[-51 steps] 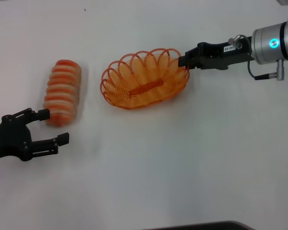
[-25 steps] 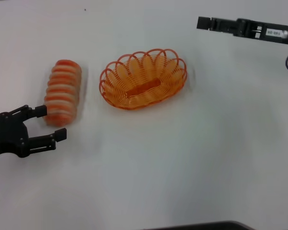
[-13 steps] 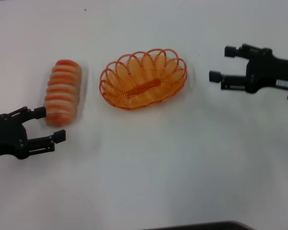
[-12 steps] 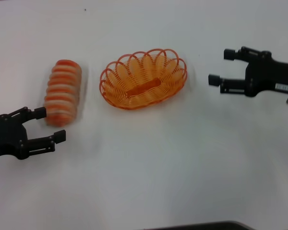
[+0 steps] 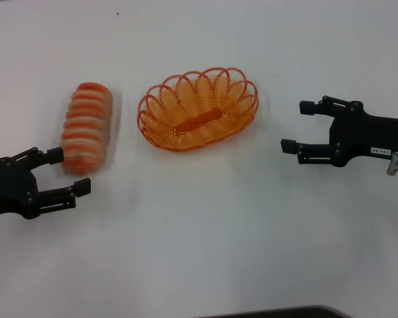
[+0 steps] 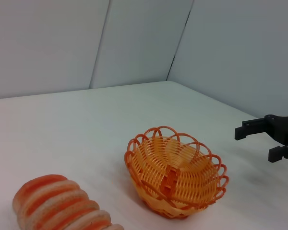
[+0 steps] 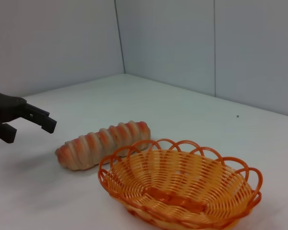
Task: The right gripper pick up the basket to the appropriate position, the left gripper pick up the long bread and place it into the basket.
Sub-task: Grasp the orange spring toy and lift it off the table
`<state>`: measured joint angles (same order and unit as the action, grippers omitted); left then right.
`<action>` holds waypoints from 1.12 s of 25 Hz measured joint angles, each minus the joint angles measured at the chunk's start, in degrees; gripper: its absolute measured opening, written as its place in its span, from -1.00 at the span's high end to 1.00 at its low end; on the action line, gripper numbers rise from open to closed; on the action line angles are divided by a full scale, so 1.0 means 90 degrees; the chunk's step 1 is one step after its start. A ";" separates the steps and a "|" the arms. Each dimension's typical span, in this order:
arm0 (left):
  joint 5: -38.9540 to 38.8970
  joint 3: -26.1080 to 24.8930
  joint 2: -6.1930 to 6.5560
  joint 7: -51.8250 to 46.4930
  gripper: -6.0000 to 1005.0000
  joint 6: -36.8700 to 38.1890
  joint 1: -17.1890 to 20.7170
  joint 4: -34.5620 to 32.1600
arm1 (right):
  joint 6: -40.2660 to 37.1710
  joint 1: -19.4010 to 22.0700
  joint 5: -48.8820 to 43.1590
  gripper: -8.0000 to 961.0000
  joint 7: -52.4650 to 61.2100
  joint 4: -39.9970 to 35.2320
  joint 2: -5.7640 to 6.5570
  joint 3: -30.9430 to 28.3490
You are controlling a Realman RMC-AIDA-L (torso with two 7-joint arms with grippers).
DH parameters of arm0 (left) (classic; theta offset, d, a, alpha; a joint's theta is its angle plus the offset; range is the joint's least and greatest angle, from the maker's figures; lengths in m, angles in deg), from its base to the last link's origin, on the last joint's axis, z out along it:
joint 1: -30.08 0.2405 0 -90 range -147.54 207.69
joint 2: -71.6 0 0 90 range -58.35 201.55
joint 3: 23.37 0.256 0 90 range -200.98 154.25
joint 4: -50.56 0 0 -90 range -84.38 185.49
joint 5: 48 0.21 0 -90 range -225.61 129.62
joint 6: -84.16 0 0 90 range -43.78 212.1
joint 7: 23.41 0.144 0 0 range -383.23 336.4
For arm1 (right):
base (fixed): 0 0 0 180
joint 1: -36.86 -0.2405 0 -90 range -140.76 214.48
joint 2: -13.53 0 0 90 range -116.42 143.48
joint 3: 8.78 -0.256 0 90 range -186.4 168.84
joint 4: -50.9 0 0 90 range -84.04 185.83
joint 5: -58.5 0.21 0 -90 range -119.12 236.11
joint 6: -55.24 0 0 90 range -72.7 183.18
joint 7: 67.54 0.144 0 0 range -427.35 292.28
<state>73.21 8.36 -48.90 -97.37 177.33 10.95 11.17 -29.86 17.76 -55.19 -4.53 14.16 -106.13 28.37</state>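
basket [image 5: 198, 109]: my landmark, sitting empty on the table
long bread [image 5: 86, 127]: lying left of basket
left gripper [image 5: 64, 171]: wide open, empty, at the bread's near end so I can grab it
right gripper [image 5: 296, 126]: open, empty, right of basket, clear

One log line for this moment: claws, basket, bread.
right claw: open, clear of basket | basket: on table, empty | left claw: open at near end of long bread | bread: on table, ungrasped
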 joint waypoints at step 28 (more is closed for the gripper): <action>0.0909 0.0355 0.0305 -0.6192 -0.63 -0.0939 -0.1229 -0.1511 | 0.0446 -0.0184 -0.0002 -0.92 0.0033 -0.0007 0.0015 0.0217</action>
<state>81.38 11.56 -46.15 -153.10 168.88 -0.11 -2.43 -25.84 16.11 -55.21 -4.23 14.10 -106.00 30.32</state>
